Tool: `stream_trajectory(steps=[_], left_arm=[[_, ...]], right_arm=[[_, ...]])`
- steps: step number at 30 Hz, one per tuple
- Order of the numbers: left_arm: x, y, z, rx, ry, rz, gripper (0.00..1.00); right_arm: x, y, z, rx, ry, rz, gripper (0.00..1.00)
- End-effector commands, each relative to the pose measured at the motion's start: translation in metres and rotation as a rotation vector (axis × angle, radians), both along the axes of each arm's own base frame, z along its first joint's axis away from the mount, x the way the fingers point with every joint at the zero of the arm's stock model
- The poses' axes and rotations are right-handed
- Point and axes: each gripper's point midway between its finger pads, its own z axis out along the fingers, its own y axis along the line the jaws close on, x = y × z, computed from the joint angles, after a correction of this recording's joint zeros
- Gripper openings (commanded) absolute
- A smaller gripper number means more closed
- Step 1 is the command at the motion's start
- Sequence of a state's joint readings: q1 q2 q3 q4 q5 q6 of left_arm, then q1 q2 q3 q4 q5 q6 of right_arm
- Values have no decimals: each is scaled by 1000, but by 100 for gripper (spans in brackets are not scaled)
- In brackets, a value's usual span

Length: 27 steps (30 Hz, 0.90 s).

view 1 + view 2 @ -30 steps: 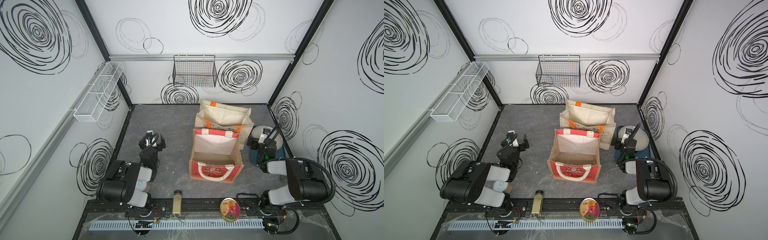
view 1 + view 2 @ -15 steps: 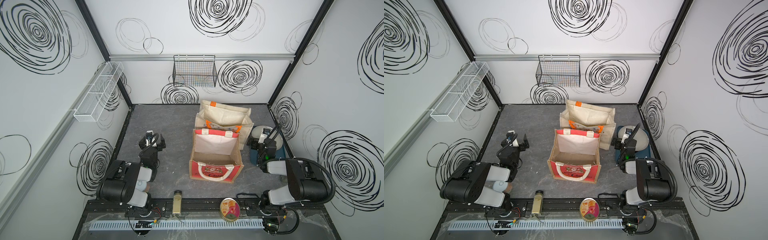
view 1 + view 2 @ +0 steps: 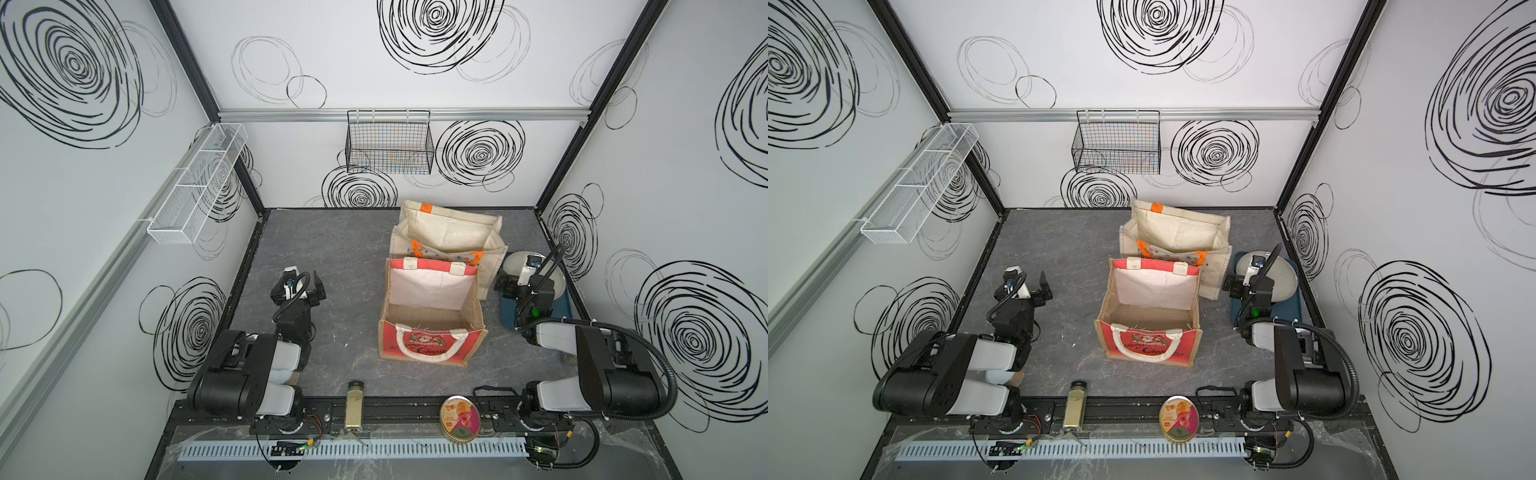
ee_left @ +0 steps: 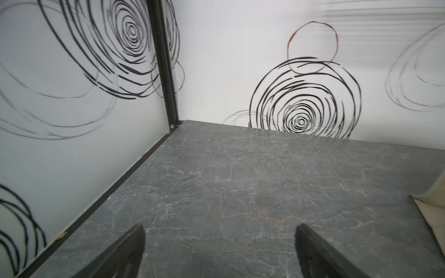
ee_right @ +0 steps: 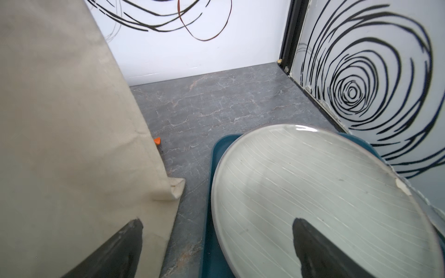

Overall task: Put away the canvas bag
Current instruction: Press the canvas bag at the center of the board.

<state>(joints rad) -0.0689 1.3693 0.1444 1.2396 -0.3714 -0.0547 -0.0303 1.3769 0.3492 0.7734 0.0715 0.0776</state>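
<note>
Canvas bag [image 3: 446,232], cream boxy cloth, orange trim, behind woven jute bag [image 3: 434,357]

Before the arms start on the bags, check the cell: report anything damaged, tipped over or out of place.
The spice jar lies on its side across the front rail; the round tin sits on that rail too. In the right wrist view the rim of the plate looks chipped.
</note>
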Motion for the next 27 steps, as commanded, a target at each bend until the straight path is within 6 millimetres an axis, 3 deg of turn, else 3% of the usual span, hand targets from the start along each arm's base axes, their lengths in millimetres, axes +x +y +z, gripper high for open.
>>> stream_trajectory(steps=[1, 5, 8, 12, 15, 17, 20, 24, 27], left_arm=[[1, 14, 46, -15, -55, 144, 99], [-1, 12, 102, -191, -169, 174, 99], [4, 1, 128, -371, -214, 92, 99], [20, -45, 154, -458, -108, -170, 99], [22, -79, 168, -445, -10, -329, 99], [19, -101, 177, -440, 43, -435, 99], [10, -141, 184, -443, 126, -631, 99], [-16, -200, 182, -379, 230, -895, 99], [-34, -228, 168, -299, 294, -984, 99]], right_arm=[[1, -9, 35, 41, -37, -53, 100], [-3, -13, 76, 208, -77, -63, 100], [-6, -3, 117, 236, -138, 9, 100], [-13, 27, 181, 231, -217, 194, 100], [-18, 56, 214, 212, -214, 343, 100], [-21, 80, 229, 181, -193, 419, 100], [-27, 135, 244, 98, -140, 569, 100], [-46, 213, 239, -15, -21, 778, 100], [-69, 267, 228, -67, 52, 931, 100]])
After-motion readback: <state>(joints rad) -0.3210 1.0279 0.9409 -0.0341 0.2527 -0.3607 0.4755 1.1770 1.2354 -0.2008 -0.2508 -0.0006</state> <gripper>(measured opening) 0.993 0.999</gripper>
